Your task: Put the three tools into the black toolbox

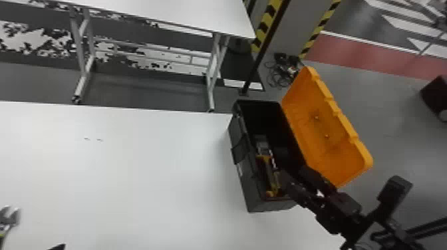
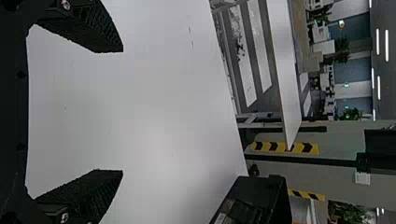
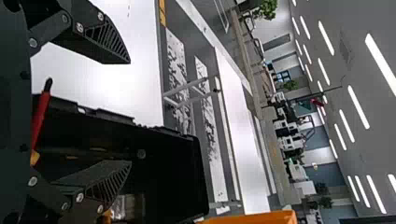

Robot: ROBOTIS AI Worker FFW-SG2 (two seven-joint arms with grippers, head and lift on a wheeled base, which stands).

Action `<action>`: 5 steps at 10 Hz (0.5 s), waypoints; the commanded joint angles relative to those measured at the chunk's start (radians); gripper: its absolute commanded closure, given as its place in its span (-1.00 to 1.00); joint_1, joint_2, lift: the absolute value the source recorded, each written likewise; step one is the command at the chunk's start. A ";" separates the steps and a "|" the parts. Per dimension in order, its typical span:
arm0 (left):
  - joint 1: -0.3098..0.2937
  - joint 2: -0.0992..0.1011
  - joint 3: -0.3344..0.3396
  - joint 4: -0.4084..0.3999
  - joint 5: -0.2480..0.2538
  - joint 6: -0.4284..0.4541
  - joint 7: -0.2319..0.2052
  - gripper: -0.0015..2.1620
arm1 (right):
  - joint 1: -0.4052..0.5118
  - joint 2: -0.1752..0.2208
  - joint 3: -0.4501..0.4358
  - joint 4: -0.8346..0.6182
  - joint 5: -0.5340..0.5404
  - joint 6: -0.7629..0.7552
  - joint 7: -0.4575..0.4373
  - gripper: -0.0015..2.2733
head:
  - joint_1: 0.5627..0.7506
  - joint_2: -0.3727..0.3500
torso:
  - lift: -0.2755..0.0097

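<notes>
The black toolbox (image 1: 239, 166) is on the table's right side, its orange lid (image 1: 327, 133) swung back. Inside lies a tool with yellow parts (image 1: 273, 181) and a grey end; a red handle (image 3: 41, 116) appears by the box wall in the right wrist view. My right gripper (image 1: 287, 183) is at the near part of the box; in its wrist view the right gripper (image 3: 130, 112) is open, its fingers spread across a box wall. A grey-jawed tool (image 1: 9, 219) lies at the head view's lower left. Near it is my left gripper (image 1: 58, 247); the left gripper (image 2: 122, 110) stands open above bare tabletop.
The white table (image 1: 133, 166) carries the box at its right far corner. Past its far edge stand a second white table (image 1: 159, 13) and a dark pole (image 1: 262, 53). The raised lid leans outward on the right, close to my right arm.
</notes>
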 commanded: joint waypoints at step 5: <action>0.025 -0.142 0.372 -0.020 0.174 0.116 -0.172 -0.92 | 0.029 0.049 0.096 -0.014 -0.016 0.059 0.038 -0.93 | 0.41 -0.51 | 0.57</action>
